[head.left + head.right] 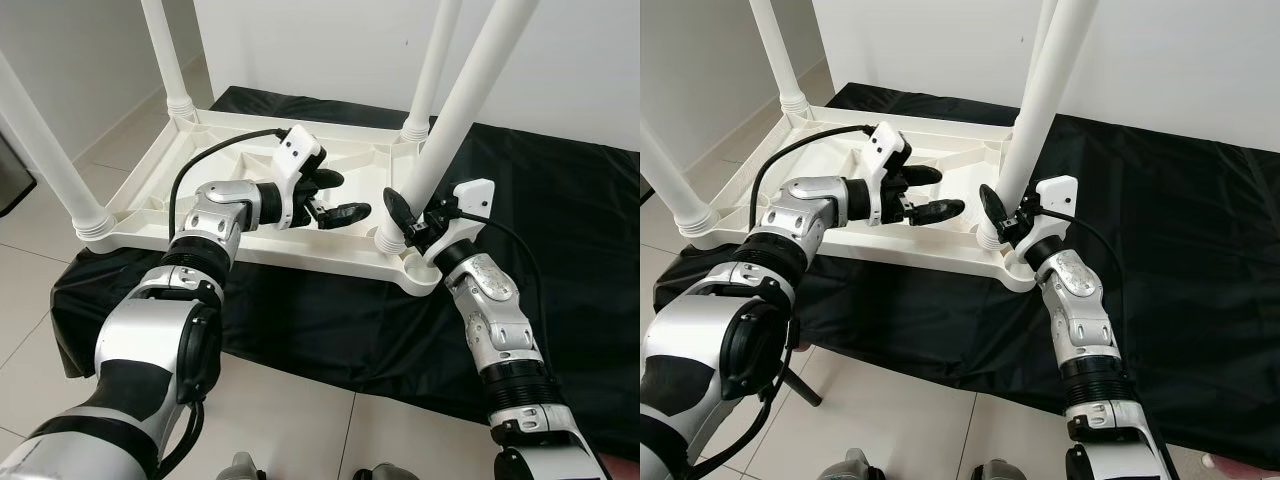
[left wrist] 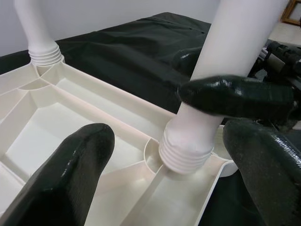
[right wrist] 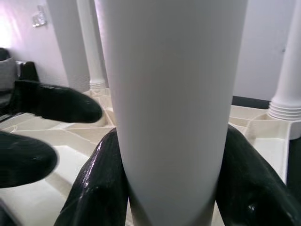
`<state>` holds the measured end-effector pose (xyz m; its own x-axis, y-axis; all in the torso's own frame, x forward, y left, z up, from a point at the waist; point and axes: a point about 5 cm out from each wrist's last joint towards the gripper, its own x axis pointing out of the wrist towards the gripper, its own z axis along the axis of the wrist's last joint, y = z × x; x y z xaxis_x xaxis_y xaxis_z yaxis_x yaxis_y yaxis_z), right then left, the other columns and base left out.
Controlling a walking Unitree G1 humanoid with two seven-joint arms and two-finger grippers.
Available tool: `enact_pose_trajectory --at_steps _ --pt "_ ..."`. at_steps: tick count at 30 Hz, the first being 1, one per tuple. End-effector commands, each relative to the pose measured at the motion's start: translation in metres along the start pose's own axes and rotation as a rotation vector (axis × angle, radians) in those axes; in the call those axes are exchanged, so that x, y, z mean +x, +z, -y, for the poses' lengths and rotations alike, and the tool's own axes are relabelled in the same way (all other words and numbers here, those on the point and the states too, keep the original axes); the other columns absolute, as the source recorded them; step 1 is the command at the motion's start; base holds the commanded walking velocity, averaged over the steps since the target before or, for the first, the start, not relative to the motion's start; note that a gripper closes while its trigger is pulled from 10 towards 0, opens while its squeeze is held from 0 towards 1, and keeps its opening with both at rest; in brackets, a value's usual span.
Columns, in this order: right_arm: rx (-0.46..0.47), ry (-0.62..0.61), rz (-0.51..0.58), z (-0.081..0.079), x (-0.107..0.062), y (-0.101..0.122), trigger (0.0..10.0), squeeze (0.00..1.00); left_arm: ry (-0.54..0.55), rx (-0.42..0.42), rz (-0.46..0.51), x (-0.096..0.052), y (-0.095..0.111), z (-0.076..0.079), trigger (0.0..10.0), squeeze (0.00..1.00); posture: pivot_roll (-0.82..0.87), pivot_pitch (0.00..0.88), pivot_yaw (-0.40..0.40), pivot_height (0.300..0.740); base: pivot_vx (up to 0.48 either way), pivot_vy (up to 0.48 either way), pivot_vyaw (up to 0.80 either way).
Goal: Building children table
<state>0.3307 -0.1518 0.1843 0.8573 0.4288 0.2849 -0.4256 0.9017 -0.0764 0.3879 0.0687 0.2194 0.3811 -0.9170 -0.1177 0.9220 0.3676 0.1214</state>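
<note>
Black cloth (image 1: 560, 220) underlies the upturned table (image 1: 160, 170); right claw (image 1: 410, 222) clamps a leg (image 1: 455, 110), left claw (image 1: 335, 198) spread apart

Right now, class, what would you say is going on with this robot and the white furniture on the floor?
A white plastic children's table lies upside down on a black cloth, its four legs pointing up. The right end effector is clamped round the base of the white tubular leg at the near right corner socket. The left end effector hovers open over the underside, just beside that leg.

Glossy white plastic table (image 1: 230, 215) — matt black cloth (image 1: 560, 220).
</note>
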Motion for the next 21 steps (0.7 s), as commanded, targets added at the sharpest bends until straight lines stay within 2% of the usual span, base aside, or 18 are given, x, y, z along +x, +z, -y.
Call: enact_pose_trajectory --at_steps 1,10,17,19,21 --pt "0.013 0.052 0.004 -0.007 0.001 0.002 10.0 0.00 0.668 0.015 -0.003 -0.007 0.006 -0.031 10.0 0.00 -0.14 0.000 0.035 0.740 0.000 0.000 0.00" --pt "0.020 0.117 -0.012 -0.012 -0.001 0.002 10.0 0.00 0.709 0.061 0.018 -0.012 0.022 -0.039 10.0 0.00 -0.14 0.000 0.032 0.740 0.000 0.000 0.00" --pt "0.014 0.114 -0.014 -0.009 -0.003 0.003 10.0 0.00 0.727 0.085 0.008 -0.022 0.028 -0.046 10.0 0.00 -0.14 0.000 0.034 0.740 0.000 0.000 0.00" --pt "0.019 0.122 -0.014 -0.009 -0.003 0.003 10.0 0.00 0.751 0.106 0.004 -0.029 0.033 -0.051 10.0 0.00 -0.14 0.000 0.034 0.740 0.000 0.000 0.00" --pt "0.019 0.122 -0.014 -0.009 -0.003 0.003 10.0 0.00 0.751 0.106 0.004 -0.029 0.033 -0.051 10.0 0.00 -0.14 0.000 0.034 0.740 0.000 0.000 0.00"
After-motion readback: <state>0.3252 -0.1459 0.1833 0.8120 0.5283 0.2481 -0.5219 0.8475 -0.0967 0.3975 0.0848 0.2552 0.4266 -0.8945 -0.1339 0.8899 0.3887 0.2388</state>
